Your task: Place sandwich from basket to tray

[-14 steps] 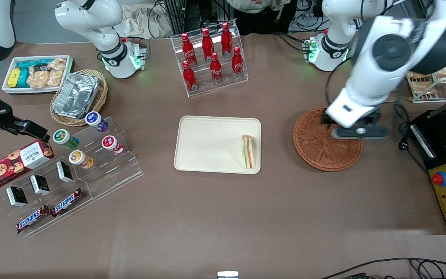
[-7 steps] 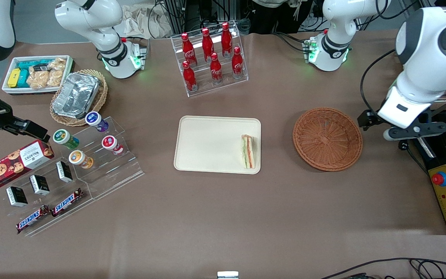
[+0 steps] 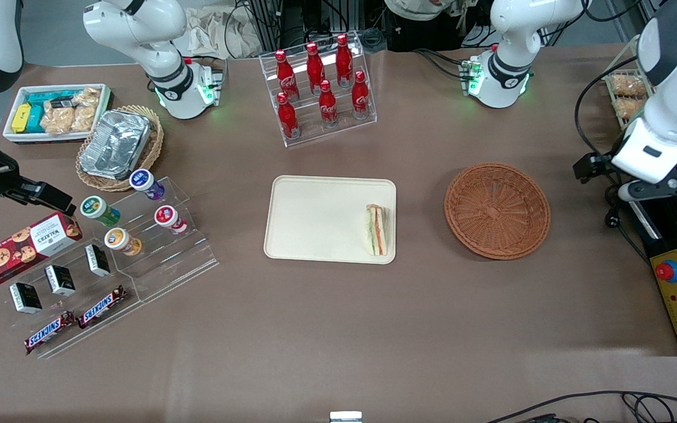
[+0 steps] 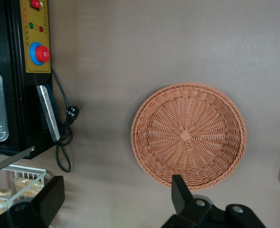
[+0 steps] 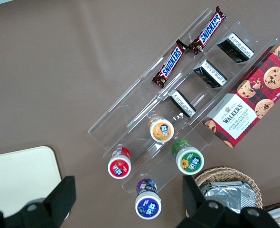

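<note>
We see the sandwich (image 3: 376, 230) lying on the tray (image 3: 315, 218), the basket (image 3: 496, 210) holding nothing, the gripper (image 4: 116, 199) raised toward the working arm's end, fingers (image 4: 180, 194) spread apart.

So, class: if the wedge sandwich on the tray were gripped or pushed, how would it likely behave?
The sandwich probably squashes easily: soft bread, layered filling. Lying near the tray rim, a push may jam it there. The open end effector hangs by the basket.

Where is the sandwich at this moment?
In the front view, the sandwich lies on the tray, at its edge nearest the basket. The open pincer hangs above the table beside the basket.
</note>
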Controlling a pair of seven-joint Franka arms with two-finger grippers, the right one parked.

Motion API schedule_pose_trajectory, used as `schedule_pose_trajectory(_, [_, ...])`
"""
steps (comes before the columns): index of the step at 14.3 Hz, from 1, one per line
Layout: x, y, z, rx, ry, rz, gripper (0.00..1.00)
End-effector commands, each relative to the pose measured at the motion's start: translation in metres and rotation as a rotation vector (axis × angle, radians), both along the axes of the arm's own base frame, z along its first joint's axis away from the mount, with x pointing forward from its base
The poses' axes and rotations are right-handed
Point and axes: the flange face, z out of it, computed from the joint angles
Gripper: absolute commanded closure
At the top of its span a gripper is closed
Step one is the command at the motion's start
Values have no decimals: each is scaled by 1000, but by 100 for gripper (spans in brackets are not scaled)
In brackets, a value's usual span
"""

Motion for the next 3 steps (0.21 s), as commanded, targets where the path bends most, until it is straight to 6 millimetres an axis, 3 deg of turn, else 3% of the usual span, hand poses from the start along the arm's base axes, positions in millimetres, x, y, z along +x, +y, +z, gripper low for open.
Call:
schedule_pose_trajectory(1, [-12,21,18,-78,0,6,0])
schedule_pose_trajectory(3, [-16,33,24,-137,-8,0,0])
